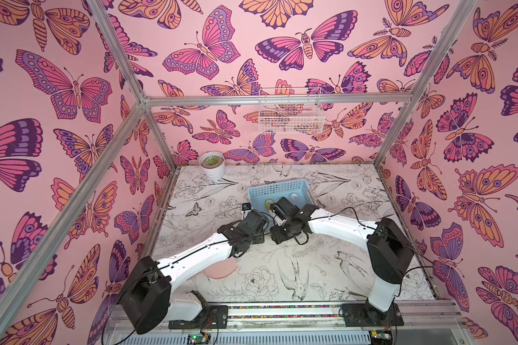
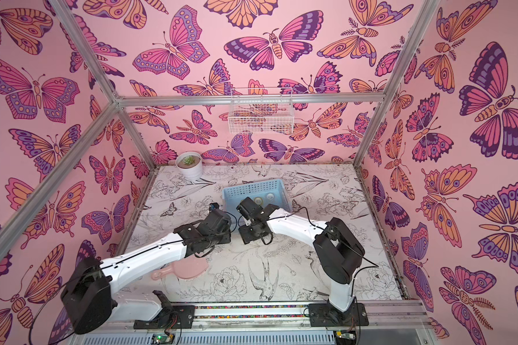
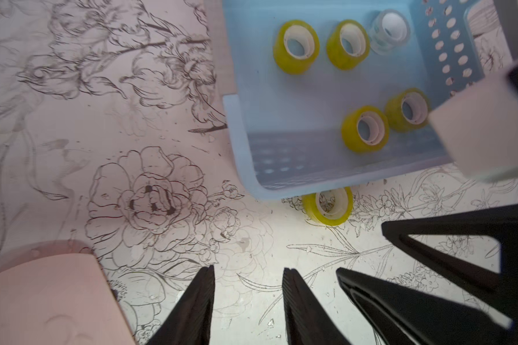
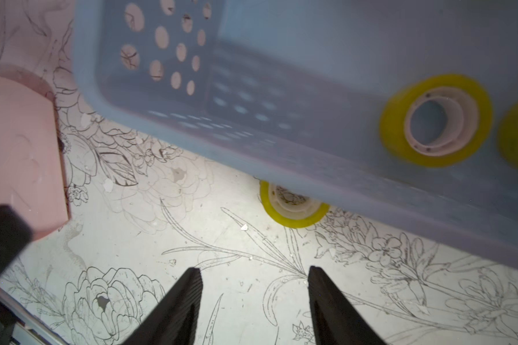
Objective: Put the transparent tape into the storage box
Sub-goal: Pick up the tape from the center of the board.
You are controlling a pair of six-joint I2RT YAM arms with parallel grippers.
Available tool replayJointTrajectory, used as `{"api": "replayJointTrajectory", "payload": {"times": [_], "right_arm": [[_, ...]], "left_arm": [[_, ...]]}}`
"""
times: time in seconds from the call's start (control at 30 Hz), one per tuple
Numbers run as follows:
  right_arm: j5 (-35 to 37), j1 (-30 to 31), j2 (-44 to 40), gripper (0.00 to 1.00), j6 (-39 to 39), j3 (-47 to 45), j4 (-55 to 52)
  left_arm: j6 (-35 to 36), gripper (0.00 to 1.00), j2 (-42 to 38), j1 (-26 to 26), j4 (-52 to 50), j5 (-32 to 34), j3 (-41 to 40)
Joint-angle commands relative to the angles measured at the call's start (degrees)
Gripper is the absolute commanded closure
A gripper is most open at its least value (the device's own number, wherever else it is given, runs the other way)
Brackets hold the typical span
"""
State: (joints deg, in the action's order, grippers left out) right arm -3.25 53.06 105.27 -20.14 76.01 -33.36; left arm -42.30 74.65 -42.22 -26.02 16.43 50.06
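The left gripper [image 3: 248, 268] hovered over the table [image 3: 72, 179], fingers spread and empty. Five tape rolls [image 3: 281, 56] lay inside the storage box [image 3: 240, 149]. A sixth yellow roll [image 3: 326, 220] sat on the table just beside its outer wall. The right gripper [image 4: 254, 268], fingers spread, held nothing.

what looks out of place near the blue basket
One yellow tape roll lies on the table just outside the blue basket, partly hidden by its rim. The other four yellow rolls and the colourless roll sit inside.
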Motion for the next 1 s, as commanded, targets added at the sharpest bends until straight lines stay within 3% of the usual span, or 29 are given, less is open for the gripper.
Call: {"api": "replayJointTrajectory", "payload": {"times": [0.0,0.43,0.97], "right_arm": [[0.91,0.64,2.23,0.38,2.45,0.82,-0.28],[5.61,4.02,5.42,0.38,15.78,1.05,2.81],[11.81,5.77,7.98,0.40,26.47,-2.91,9.15]], "left_arm": [[-0.37,0.57,-4.59,1.90,-4.09,1.46,-1.19],[-2.15,0.56,-10.91,3.28,-5.05,1.42,-4.40],[-2.34,0.56,-9.62,3.27,-5.05,1.48,-3.59]]}}
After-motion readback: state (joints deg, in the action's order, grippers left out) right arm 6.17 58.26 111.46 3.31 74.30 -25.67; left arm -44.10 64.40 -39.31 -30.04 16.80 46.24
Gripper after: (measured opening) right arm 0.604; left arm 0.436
